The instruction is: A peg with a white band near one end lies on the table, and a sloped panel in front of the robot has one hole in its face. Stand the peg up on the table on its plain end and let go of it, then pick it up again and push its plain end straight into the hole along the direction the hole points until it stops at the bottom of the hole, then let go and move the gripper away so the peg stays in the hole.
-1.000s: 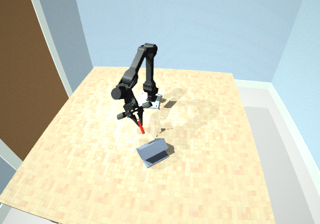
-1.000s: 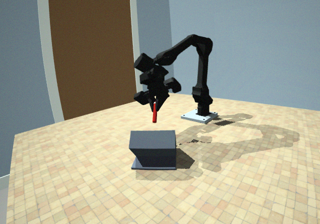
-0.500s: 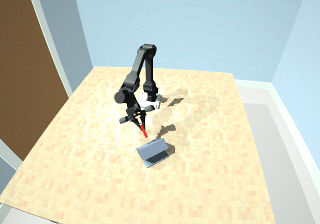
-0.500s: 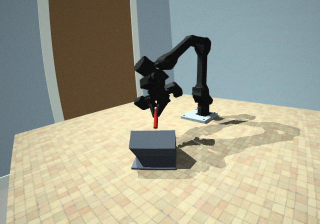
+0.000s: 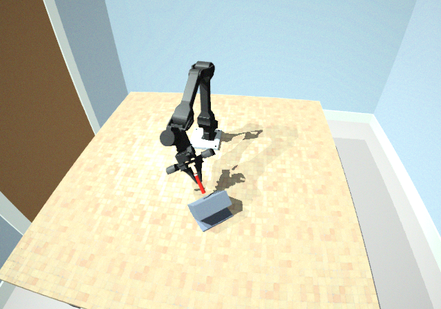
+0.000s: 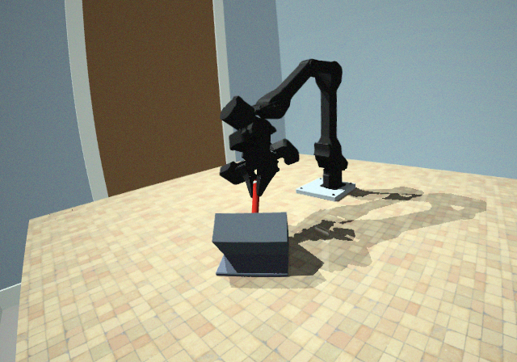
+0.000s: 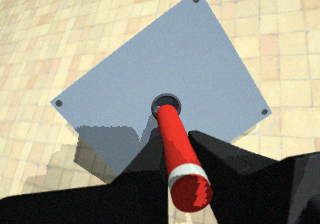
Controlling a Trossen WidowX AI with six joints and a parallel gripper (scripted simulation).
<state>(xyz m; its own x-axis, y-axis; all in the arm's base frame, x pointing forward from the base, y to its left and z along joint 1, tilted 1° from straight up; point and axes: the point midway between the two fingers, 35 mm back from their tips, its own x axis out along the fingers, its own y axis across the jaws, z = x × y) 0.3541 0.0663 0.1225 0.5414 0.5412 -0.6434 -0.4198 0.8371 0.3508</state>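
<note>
The red peg (image 5: 200, 187) (image 6: 254, 203) (image 7: 176, 136) is held tilted, its white-banded end up by the gripper and its plain end pointing down at the sloped panel (image 5: 210, 205) (image 6: 250, 227) (image 7: 200, 59). My gripper (image 5: 198, 181) (image 6: 255, 193) (image 7: 175, 141) is shut on the peg, just above the panel. In the wrist view the plain end overlaps the lower part of the hole (image 7: 165, 100) in the panel's face. Whether the tip has entered the hole or is just above it cannot be told. The hole is hidden in the top and exterior views.
The panel stands on a thin base plate (image 6: 223, 267) on the tiled wooden table (image 5: 124, 227) (image 6: 145, 291). The arm's white mounting plate (image 5: 197, 142) (image 6: 308, 191) lies behind the gripper. Small dark dots mark the panel's corners. The arm's shadow falls partly across the panel's face.
</note>
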